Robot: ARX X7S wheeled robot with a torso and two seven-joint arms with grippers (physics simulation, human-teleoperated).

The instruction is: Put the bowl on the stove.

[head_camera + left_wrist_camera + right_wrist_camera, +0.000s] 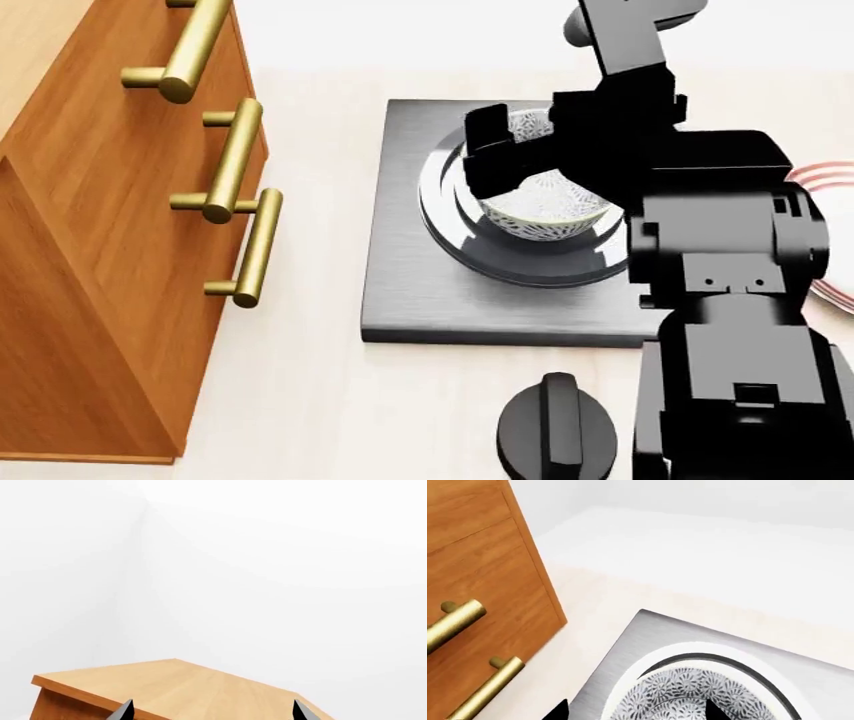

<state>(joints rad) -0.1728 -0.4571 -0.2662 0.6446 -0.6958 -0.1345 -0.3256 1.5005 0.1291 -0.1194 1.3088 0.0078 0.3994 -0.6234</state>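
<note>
The bowl (541, 205) sits on the stove (414, 290), inside its raised ring burner. It's small, deep and round, with grey-black floral speckle all over. The stove is a flat square slab of brushed dark-grey metal. The right gripper (527, 160) straddles the bowl's rim, but I can't tell if it's clamped. The left gripper (212, 711) has its black tips spread apart with nothing between them, above a wooden cabinet (180, 685). Pale countertop (320, 400), brass handles (240, 160), black knob (558, 430), red-ringed plate (825, 180). No readable writing.
</note>
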